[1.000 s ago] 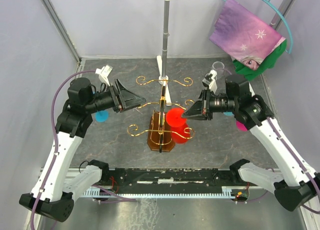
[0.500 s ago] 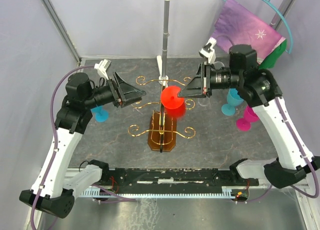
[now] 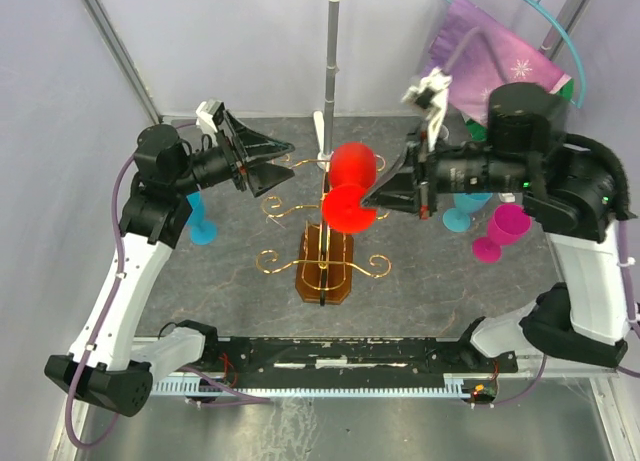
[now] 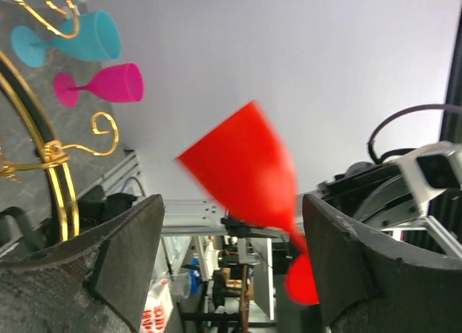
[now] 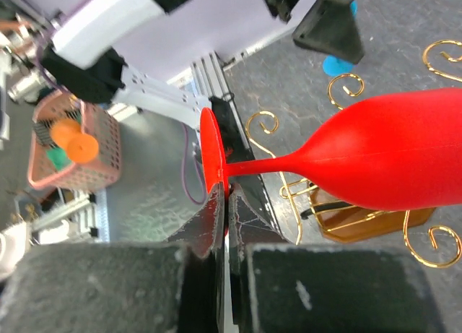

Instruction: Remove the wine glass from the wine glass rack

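A red plastic wine glass [image 3: 350,186] hangs sideways above the gold wire rack with an amber base [image 3: 322,269], clear of its scroll arms [image 3: 374,265]. The right claw [image 5: 220,203] is clenched on only the rim of the glass's foot; that thin pinch could let it pivot or drop onto the rack. The left claw [image 3: 283,177], left of the rack, gapes released.
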Available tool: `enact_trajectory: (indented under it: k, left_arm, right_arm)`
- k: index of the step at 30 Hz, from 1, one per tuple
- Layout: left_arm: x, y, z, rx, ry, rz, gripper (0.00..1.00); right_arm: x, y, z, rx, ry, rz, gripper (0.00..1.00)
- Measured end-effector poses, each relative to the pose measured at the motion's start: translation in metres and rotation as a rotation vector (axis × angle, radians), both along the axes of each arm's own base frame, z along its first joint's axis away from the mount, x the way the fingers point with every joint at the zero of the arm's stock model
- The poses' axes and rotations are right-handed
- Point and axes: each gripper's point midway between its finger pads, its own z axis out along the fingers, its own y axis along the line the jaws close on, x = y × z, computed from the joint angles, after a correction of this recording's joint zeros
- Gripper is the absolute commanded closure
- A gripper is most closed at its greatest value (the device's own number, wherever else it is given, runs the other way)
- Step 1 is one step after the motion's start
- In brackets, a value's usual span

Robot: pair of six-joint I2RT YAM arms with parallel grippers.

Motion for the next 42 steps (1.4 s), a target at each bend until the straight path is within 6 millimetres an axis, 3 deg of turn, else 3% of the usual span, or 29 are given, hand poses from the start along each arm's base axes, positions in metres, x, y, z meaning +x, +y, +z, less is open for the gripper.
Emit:
enact_trajectory:
  k: [6,11,19,25,31,42]
  left_arm:
    - [-0.001,-0.001,0.032,-0.114,0.04,-0.006,0.11]
    - [-0.009,-0.002,0.037,-0.174,0.127,-0.038,0.1]
    - [-0.022,0.001,0.02,-0.121,0.223,-0.036,0.1]
    - [-0.026,0.002,0.003,-0.069,0.27,-0.037,0.1]
    - [-0.027,0.002,0.0,-0.063,0.276,-0.039,0.1]
    - [-0.03,0.0,0.001,-0.077,0.226,-0.081,0.09]
  right_arm:
    - [-0.004,0.04,-0.046,-0.182,-0.078,0.098,0.99]
    - [0.008,0.063,-0.079,-0.313,-0.153,0.117,0.99]
    - [0.01,0.058,-0.071,-0.342,-0.311,0.093,0.99]
    - [-0.005,0.062,-0.066,-0.332,-0.374,0.136,0.99]
    - [-0.026,0.072,-0.061,-0.303,-0.402,0.198,1.0]
    - [-0.047,0.088,-0.048,-0.222,-0.412,0.264,0.99]
